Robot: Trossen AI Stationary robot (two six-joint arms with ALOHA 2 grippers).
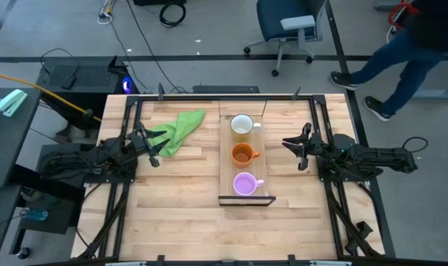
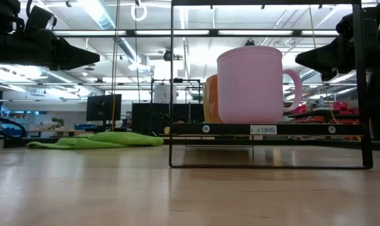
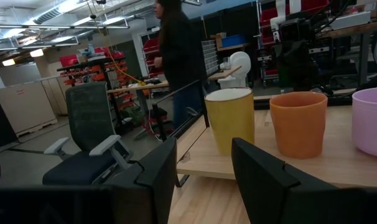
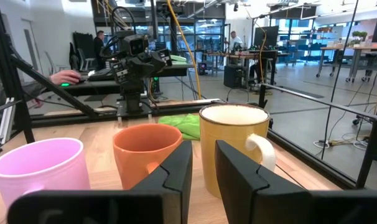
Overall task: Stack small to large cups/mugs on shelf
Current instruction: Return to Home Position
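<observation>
Three mugs stand upright in a row on the light-wood shelf [image 1: 225, 166], which a thin black frame [image 2: 175, 147] raises at the table's middle. A yellow mug with a white rim [image 1: 241, 125] is farthest, an orange mug [image 1: 242, 154] is in the middle, and a light purple mug [image 1: 245, 183] is nearest. My left gripper [image 1: 156, 144] hovers level to the left of the shelf, open and holding nothing. My right gripper [image 1: 296, 150] hovers level to the right of it, also open and holding nothing. Both wrist views show the row of mugs, such as the yellow mug [image 3: 229, 118] [image 4: 232, 143].
A crumpled green cloth [image 1: 181, 129] lies on the table at the far left, beyond my left gripper. Black frame rails [image 1: 128, 111] run along the table's edges. An office chair [image 1: 287, 26] stands and a person [image 1: 401, 59] walks on the floor beyond the far edge.
</observation>
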